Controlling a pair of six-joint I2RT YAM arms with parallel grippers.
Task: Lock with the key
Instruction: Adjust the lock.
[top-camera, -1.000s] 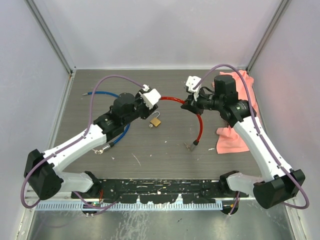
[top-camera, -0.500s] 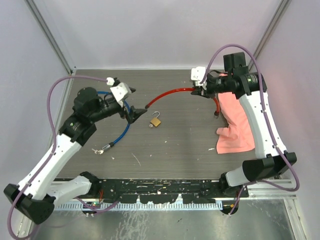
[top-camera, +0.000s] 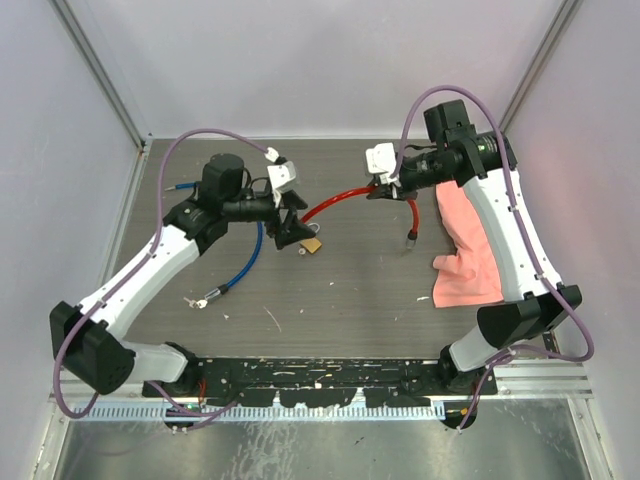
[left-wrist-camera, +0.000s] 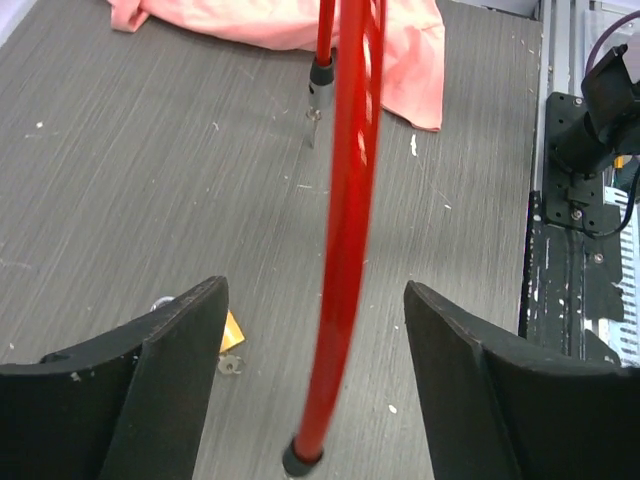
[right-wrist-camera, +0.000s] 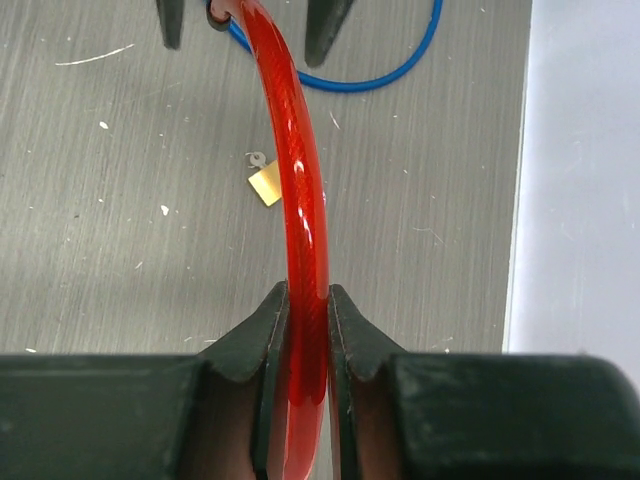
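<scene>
When viewed from above, shows the left end effector (top-camera: 292, 232) spread wide at the free end of the red cable (top-camera: 335, 198), just beside the brass padlock (top-camera: 313, 244) on the grey surface (top-camera: 350, 290). Places that end effector farther right than half a second ago, then just left of the padlock. Keeps the padlock on the same spot as in both earlier frames. Shows the right end effector (top-camera: 381, 187) pinched on the cable's middle, with the far cable end hanging beside the pink cloth (top-camera: 470, 250). Puts that hanging end nearer the centre than half a second ago. Leaves the blue cable (top-camera: 250, 255) lying at the left, with a small silvery item (top-camera: 192, 300) near its end, too small to identify.

From the left wrist, shows both fingers (left-wrist-camera: 160, 350) well apart, with the red cable (left-wrist-camera: 345, 250) between them and touching neither. Catches a sliver of the padlock (left-wrist-camera: 231, 331) just beside the left-hand finger.

From the right wrist, shows both fingers (right-wrist-camera: 250, 340) clamped tight on the red cable (right-wrist-camera: 300, 180). Sets the padlock (right-wrist-camera: 265, 185) on the surface beyond, just left of the cable.
</scene>
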